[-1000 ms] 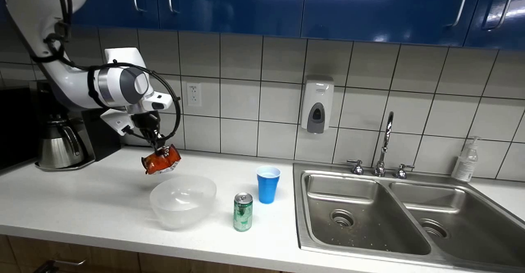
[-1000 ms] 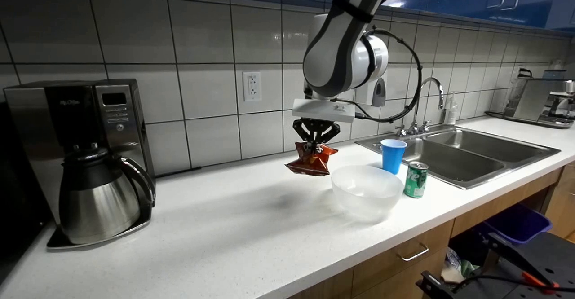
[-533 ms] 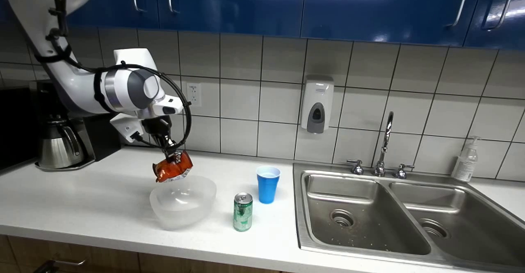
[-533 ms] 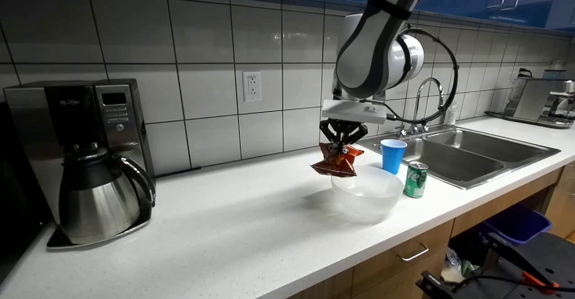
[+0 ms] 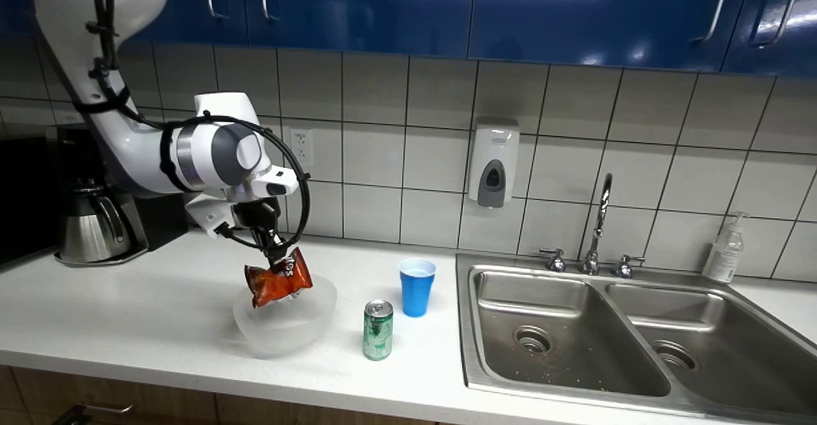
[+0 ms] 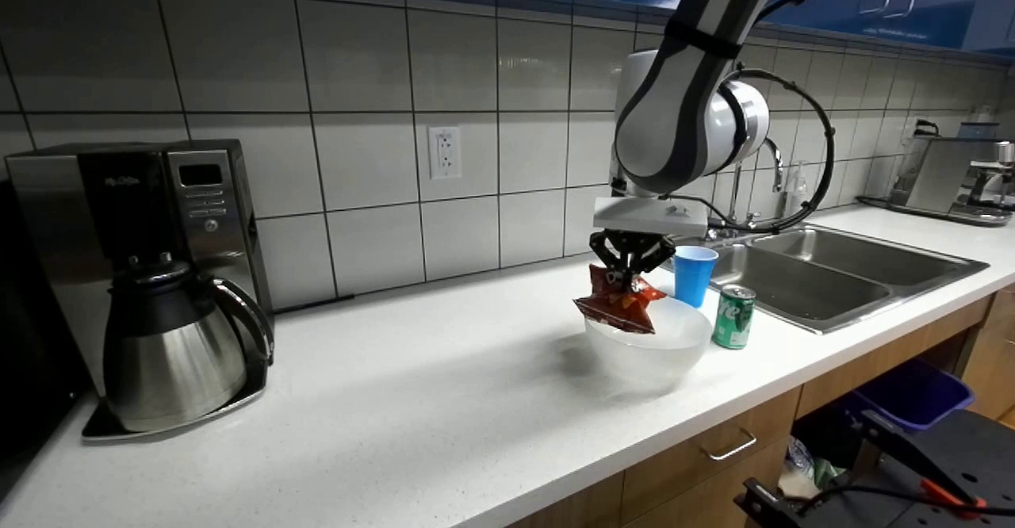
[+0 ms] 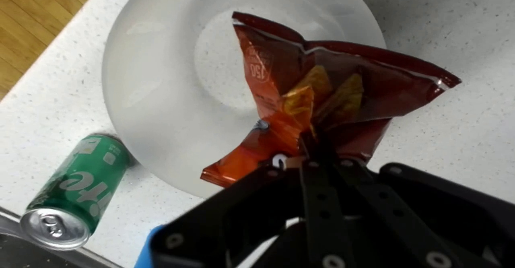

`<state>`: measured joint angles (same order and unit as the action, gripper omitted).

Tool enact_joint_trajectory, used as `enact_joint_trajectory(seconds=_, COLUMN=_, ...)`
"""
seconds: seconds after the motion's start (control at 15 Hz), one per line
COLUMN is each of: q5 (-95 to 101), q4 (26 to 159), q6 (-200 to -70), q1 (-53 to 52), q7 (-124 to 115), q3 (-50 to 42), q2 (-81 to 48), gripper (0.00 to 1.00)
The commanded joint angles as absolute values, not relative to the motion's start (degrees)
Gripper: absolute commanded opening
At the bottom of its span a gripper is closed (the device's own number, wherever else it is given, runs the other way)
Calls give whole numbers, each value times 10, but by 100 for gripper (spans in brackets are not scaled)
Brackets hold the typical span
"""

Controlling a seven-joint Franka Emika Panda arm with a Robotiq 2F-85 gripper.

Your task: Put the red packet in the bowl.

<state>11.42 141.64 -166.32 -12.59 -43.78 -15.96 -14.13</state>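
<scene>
- Arm (image 5: 137, 157): glossy white, rounded; dark grey panels (image 5: 223, 157), silver band (image 5: 186, 157).
- Black cable (image 6: 829, 151), looped, tied at intervals.
- Black straps (image 5: 167, 157) round white segments.
- Wrist housing (image 6: 642, 216): white, angular.
- Tool (image 6: 628, 281): black, jointed; round grey screw heads (image 7: 174, 240).

Cabinets (image 5: 359, 10): long white glare streaks across the glossy blue.
Counter (image 6: 381, 385): brightly lit, a soft grey shadow beside the bowl (image 6: 646, 357).
Coffee maker (image 5: 153, 214): dim, its body nearly black.
Sink (image 5: 638, 332): pale sheen on the metal.
Packet (image 7: 322, 91): glints along its crimped edge in the wrist view, smallest print unreadable.
Gripper (image 7: 316, 145): near black, much detail lost.
Soap bottle (image 5: 724, 253): label too soft to read.
</scene>
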Motion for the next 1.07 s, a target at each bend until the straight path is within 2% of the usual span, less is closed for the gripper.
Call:
enact_joint_trajectory(seconds=0.0, q5=110, q4=1403, q6=-1666, q1=-114, q7=-424, q3=-148, q2=-170, gripper=0)
enact_joint_trajectory(seconds=0.53, q5=94, q4=1390, q6=-1657, q1=-117, q7=-408, q3=-152, q2=-216, gripper=0)
enact_joint_trajectory(seconds=0.6, q5=93, q4=1388, q6=-1656, q1=-118, q7=-407, q3=-154, q2=-219, gripper=26)
enact_joint_trajectory(seconds=0.73, q5=88, q4=1387, q6=-1656, q1=-118, q7=-402, q3=-154, q2=-220, gripper=34)
enact_joint_trajectory(seconds=1.0, q5=83, q4=1391, q6=-1658, q1=-120, q7=-395, q3=-156, q2=-215, gripper=64)
